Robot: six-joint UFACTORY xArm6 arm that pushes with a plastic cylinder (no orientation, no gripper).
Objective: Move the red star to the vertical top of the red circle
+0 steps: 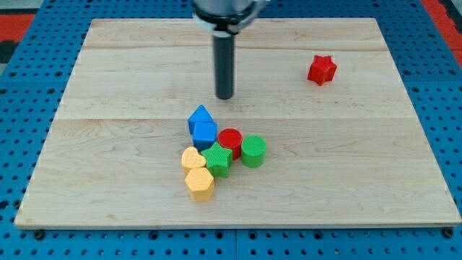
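Observation:
The red star [322,69] lies alone at the view's upper right of the wooden board [108,87]. The red circle [231,139] sits near the board's middle, packed inside a cluster of blocks. My tip [225,97] is on the board above the cluster, a little above the red circle and well to the left of the red star, touching no block.
Around the red circle: a blue block [200,116] and a blue cube [205,133] on its left, a green star [217,158] below it, a green circle [253,151] on its right. A yellow heart [193,158] and a yellow hexagon [199,183] lie lower left.

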